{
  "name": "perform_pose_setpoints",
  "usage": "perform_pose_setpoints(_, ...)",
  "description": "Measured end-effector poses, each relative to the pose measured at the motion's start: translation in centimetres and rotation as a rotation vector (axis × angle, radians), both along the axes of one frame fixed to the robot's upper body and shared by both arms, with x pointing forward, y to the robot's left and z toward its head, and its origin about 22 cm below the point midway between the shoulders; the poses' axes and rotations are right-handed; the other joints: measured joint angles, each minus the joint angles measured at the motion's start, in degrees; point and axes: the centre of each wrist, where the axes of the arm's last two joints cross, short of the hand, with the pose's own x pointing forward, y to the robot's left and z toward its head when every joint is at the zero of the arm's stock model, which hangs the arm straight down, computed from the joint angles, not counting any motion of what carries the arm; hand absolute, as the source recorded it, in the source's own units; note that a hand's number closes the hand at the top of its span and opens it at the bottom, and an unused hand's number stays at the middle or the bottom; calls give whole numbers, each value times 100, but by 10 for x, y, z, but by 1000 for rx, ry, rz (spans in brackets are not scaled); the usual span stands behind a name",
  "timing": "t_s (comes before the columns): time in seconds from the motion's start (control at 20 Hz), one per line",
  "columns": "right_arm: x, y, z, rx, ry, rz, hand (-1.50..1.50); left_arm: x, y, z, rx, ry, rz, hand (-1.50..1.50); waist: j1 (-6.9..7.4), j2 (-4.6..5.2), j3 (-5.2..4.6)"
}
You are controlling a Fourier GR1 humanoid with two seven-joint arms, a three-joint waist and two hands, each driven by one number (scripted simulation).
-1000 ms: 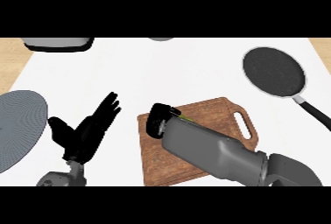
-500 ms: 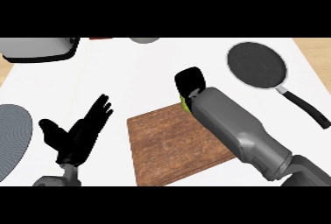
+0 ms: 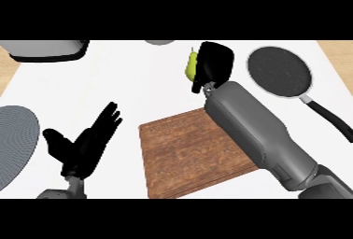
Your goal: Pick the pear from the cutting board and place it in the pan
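A yellow-green pear [image 3: 189, 66] shows as a sliver at the left edge of my right hand [image 3: 212, 65], whose fingers are curled round it and hide most of it. Hand and pear hang above the white counter, beyond the far edge of the wooden cutting board [image 3: 193, 154] and left of the dark pan [image 3: 278, 71]. The board's top is bare. The pan's black handle [image 3: 331, 116] runs toward the lower right. My left hand [image 3: 84, 147] rests open at the lower left, fingers up.
A grey round plate [image 3: 12, 142] lies at the left edge. A grey and white appliance [image 3: 45, 49] sits at the top left, and a small grey object [image 3: 160, 42] peeks in at the top middle. A wooden surface shows past the counter's right edge.
My right hand has carried the pear off the cutting board, further away and to the right, nearer the pan. The left hand has kept its pose.
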Motion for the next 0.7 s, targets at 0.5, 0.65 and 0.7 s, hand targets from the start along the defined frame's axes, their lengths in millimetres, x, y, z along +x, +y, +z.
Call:
perform_pose_setpoints(0.5, -8, -50, -5, 345, -271, -134, 150, 7, -9, 4, -2, -19, -26, 0, 145, 67, -9)
perform_pose_setpoints(0.65, -1, -77, -13, 338, -294, -183, 150, 7, -8, 3, 1, -22, -39, 0, 209, 83, -11)
perform_pose_setpoints(0.7, 1, -88, -18, 321, -298, -198, 150, 8, -10, 3, 4, -21, -39, 0, 221, 87, -12)
